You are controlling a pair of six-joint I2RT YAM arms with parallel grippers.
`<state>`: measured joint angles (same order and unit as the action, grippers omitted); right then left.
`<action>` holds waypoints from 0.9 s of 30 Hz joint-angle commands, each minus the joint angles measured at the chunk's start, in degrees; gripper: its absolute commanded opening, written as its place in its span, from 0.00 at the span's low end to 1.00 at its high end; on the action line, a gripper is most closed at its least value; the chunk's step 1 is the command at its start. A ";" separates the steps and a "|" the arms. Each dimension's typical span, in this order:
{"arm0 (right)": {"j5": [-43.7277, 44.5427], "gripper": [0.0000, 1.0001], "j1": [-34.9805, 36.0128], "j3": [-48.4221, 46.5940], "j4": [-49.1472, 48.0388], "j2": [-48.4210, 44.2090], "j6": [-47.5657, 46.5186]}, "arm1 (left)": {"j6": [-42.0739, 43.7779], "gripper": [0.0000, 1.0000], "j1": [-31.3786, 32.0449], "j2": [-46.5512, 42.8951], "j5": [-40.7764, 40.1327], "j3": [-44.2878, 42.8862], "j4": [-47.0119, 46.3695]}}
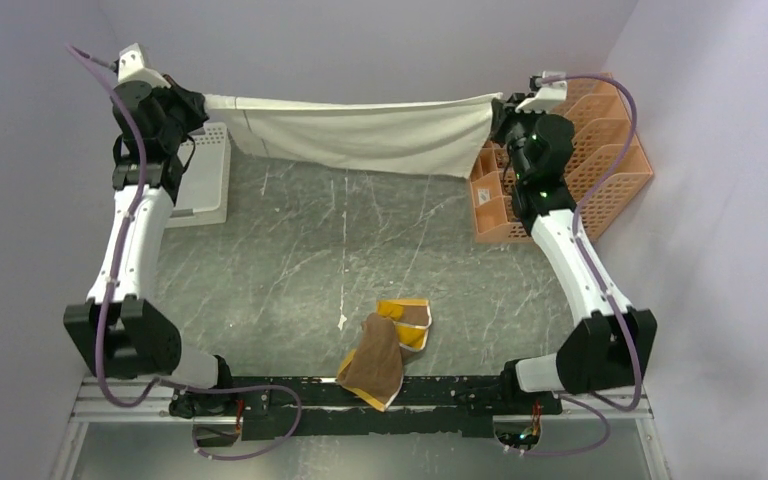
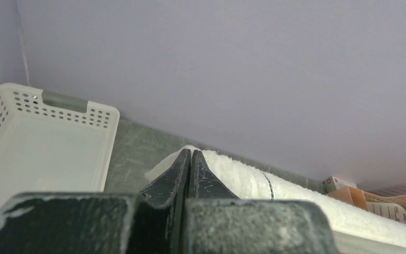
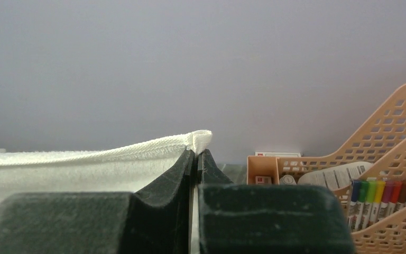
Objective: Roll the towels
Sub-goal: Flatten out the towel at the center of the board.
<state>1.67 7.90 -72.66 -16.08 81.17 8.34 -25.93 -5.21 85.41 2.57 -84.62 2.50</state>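
Brown towel (image 1: 372, 362), perhaps over table (image 1: 290, 250) edge

Outstretched, left pincer (image 2: 190, 154) and right pincer (image 3: 197, 154) appear clamped tight.

A corner of the cream towel (image 2: 248, 182) was clamped by the left gripper (image 2: 190, 154), just to the right of the white basket (image 2: 42, 153).

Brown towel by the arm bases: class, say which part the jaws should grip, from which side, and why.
Probably the yellow corner at its far right, approached from above. The brown towel lies crumpled partly over the base rail, so its near side is crowded. That far corner lies exposed on the table.
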 commanded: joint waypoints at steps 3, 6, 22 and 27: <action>-1.63 0.00 0.23 5.75 0.38 -10.89 1.62 | 0.26 0.07 0.25 -11.40 -3.03 5.91 2.49; -1.53 0.00 0.27 6.51 1.27 -13.01 1.76 | 0.53 0.07 0.29 -12.96 -2.94 6.03 4.43; 0.28 0.00 0.27 -1.77 -2.41 21.17 2.47 | 2.16 0.07 3.88 16.32 -4.68 0.25 3.35; 1.14 0.00 0.16 -17.19 0.71 39.30 0.02 | 2.53 0.07 5.12 35.55 -6.31 -16.07 6.72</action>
<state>1.26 8.23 -79.11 -15.94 111.72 10.52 -24.71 -0.91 111.20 -1.19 -89.06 7.57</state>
